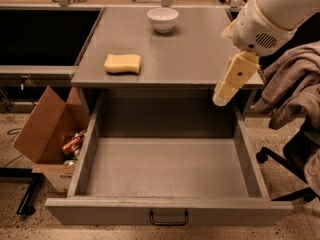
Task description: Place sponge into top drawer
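**A:** Where does the sponge (122,63) lie?

**B:** Flat on the grey table (200,49), close to the front edge and toward the front-left corner. It is pale yellow, with its long side running along that edge.

**A:** And the gripper (221,99)?

**B:** At the table's front-right corner, well apart from the sponge. It hangs from the white arm (280,14), slanting down and a little to the left (it is cream-yellow, close to the sponge in colour). Its tip shows just past the table's front edge, over the back-right part of the top drawer (165,171). Whether it is spread or pressed together I cannot tell.

**A:** How does the drawer stand?

**B:** It is pulled well out from under the table's front edge, so its plain grey floor and side walls are in view. A small black handle (169,218) sits at the middle of the front panel.

**A:** What else is on the table?

**B:** A white bowl (162,19), upright, near the back edge and about midway along it. It is well apart from both the sponge and the gripper.

**A:** And around the table?

**B:** Past the left edge, an open cardboard box (42,126) stands on the floor with cans (72,145) inside. Past the right edge is a black chair (287,154) with grey cloth (295,84) draped over it, just beside the arm.
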`<state>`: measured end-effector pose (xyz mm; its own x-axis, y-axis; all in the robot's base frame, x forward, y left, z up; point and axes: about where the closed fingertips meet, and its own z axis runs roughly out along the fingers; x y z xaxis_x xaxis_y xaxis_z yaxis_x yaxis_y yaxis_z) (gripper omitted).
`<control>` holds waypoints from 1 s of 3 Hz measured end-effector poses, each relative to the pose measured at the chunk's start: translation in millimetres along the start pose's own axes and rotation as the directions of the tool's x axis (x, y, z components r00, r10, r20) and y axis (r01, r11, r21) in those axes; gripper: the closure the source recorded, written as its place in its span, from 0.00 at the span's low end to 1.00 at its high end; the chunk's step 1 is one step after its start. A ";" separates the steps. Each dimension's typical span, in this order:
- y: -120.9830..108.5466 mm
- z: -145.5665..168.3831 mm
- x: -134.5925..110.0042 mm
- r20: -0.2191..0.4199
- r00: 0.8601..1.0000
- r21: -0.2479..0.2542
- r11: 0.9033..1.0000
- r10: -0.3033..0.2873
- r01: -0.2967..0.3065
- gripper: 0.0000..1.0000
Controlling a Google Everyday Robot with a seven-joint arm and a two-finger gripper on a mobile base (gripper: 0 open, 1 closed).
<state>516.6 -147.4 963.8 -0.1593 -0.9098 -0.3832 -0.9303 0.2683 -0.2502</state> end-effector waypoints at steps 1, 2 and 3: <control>-13.9 29.1 -30.9 0.104 0.992 -0.024 0.997 0.069 -0.067 0.00; -13.9 29.1 -30.9 0.104 0.992 -0.024 0.997 0.069 -0.067 0.00; -33.3 48.6 -55.8 0.150 0.985 -0.043 0.996 0.081 -0.076 0.00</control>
<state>572.5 -90.2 950.3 -0.1830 -0.8270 -0.5315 -0.9289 0.3226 -0.1821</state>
